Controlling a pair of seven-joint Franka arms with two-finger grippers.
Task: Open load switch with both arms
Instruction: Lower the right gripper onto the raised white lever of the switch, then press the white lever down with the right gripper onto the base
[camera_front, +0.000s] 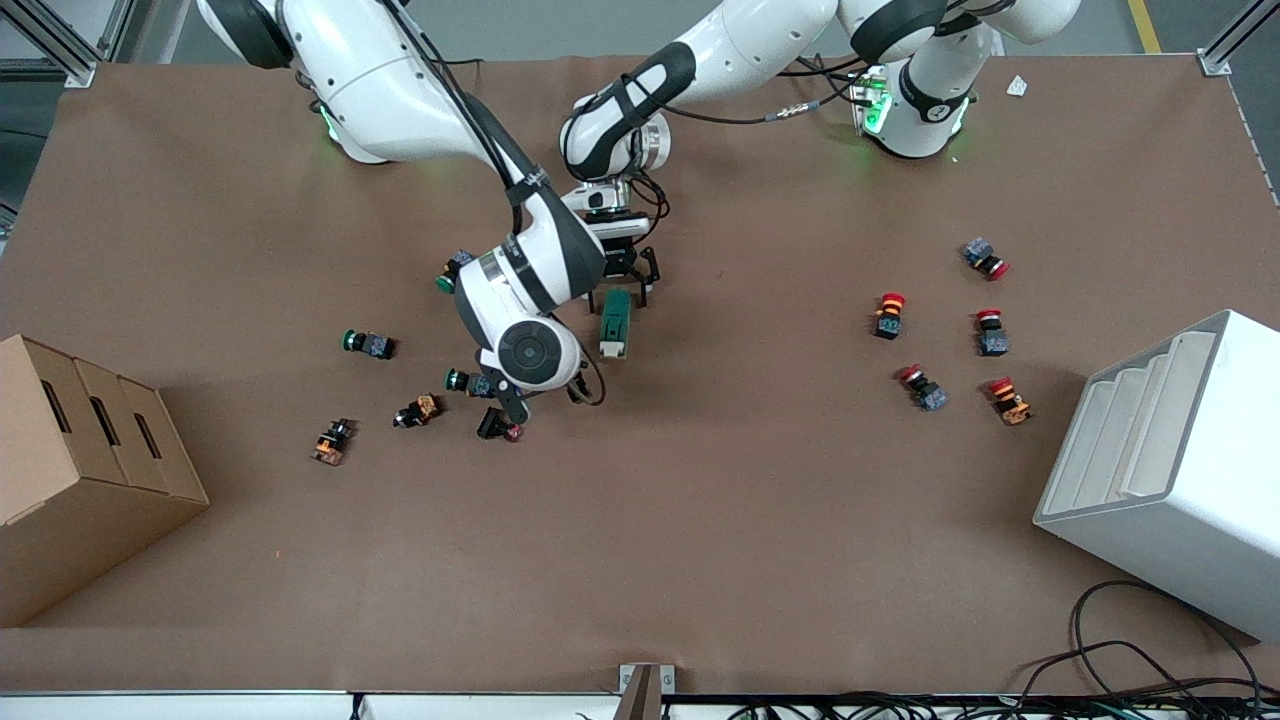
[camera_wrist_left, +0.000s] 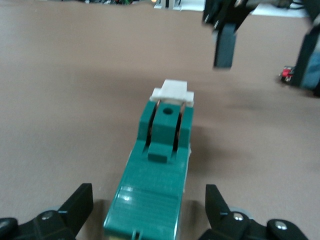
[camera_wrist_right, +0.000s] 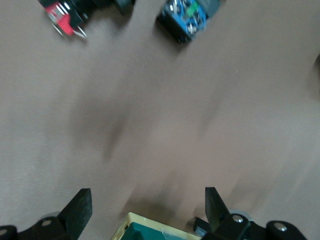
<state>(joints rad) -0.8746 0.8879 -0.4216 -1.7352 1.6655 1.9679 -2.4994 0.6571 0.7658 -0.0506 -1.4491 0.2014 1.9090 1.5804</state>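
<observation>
The load switch (camera_front: 614, 322) is a dark-green block lying mid-table, its white toggle (camera_front: 610, 349) at the end nearer the front camera. My left gripper (camera_front: 625, 288) is open and low, one finger on each side of the switch's end away from the toggle, with a gap on both sides. The left wrist view shows the switch (camera_wrist_left: 157, 170) running from between the left gripper (camera_wrist_left: 150, 200) to the toggle (camera_wrist_left: 173, 92). My right gripper (camera_front: 550, 395) hangs open over the table beside the toggle end. In its wrist view a corner of the switch (camera_wrist_right: 150, 230) shows between the right gripper (camera_wrist_right: 147, 200).
Green, orange and red push buttons (camera_front: 368, 343) lie scattered beside the right arm's hand, one (camera_front: 500, 428) close under it. Several red-capped buttons (camera_front: 888, 315) lie toward the left arm's end. A cardboard box (camera_front: 80, 470) stands at the right arm's end, a white bin (camera_front: 1180, 470) at the left arm's.
</observation>
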